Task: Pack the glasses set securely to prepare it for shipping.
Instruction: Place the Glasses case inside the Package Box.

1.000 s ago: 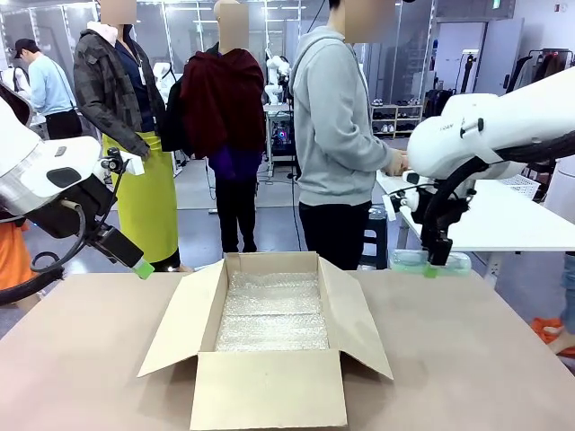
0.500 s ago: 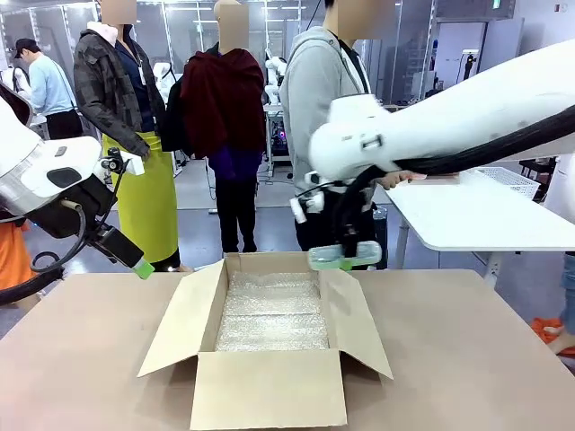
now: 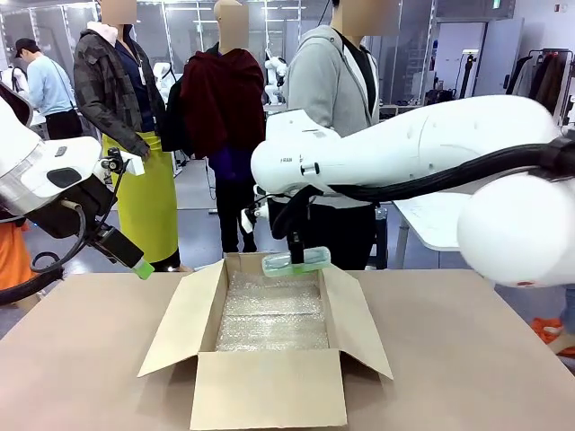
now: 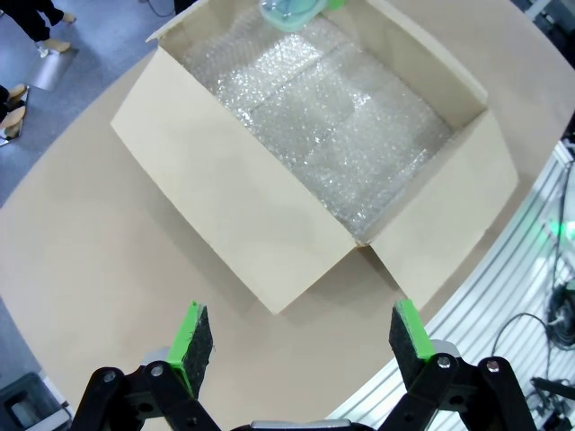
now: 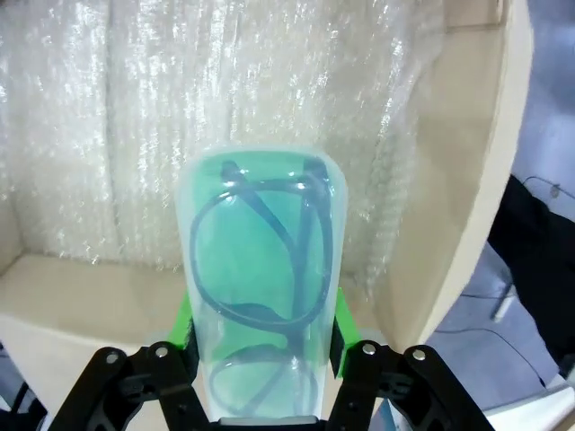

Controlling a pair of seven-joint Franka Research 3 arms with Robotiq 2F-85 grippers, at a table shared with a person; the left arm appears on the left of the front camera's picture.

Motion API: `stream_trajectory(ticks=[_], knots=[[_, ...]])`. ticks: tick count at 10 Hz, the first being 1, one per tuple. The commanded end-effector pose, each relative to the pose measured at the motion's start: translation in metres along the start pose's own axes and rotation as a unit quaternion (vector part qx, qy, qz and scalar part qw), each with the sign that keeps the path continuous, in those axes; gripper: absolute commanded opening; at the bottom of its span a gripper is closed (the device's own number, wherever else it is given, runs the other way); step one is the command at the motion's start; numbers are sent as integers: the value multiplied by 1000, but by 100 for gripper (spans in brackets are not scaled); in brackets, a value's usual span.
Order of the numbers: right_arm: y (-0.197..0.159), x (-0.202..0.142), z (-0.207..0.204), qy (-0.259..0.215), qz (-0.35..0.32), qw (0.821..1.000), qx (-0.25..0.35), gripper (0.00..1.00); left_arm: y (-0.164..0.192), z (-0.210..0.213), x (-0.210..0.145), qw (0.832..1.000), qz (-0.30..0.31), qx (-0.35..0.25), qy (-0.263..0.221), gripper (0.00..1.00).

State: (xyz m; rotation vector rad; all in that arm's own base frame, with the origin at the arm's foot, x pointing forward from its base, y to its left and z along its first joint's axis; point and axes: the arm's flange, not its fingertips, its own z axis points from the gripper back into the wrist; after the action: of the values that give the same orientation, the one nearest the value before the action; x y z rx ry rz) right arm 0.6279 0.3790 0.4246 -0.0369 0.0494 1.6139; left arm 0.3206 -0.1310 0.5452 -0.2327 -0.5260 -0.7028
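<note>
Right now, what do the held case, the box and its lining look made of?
Case: translucent mint plastic, likely; smooth, slightly glossy; the glasses show through it. Box: plain brown cardboard, matte, with folded flaps. Lining: clear bubble wrap, probably plastic film; its surface glints in small bumps.

The mint green case (image 5: 260, 260) was smooth, glossy, translucent plastic. The box (image 3: 269, 386) was matt brown cardboard, lined with bubble wrap (image 3: 272, 310), a clear, dimpled, glistening film. The surface (image 3: 81, 359) looked matt and smooth. The left hand (image 4: 298, 314) was matt black, its pads (image 4: 194, 337) matt green.
</note>
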Motion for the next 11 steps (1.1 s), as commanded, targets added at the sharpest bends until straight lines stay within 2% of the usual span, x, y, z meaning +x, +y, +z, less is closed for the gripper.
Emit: stream_trajectory(ticks=[1,5,11], knots=[[-7,21,-5,-14,-39,999,3,64,2,0,0,1000,-1,-2,-6,100],[4,46,-38,-51,-47,998,4,64,2,0,0,1000,-1,-2,-6,100],[2,50,-93,-38,-51,998,20,64,2,0,0,1000,-1,-2,-6,100]])
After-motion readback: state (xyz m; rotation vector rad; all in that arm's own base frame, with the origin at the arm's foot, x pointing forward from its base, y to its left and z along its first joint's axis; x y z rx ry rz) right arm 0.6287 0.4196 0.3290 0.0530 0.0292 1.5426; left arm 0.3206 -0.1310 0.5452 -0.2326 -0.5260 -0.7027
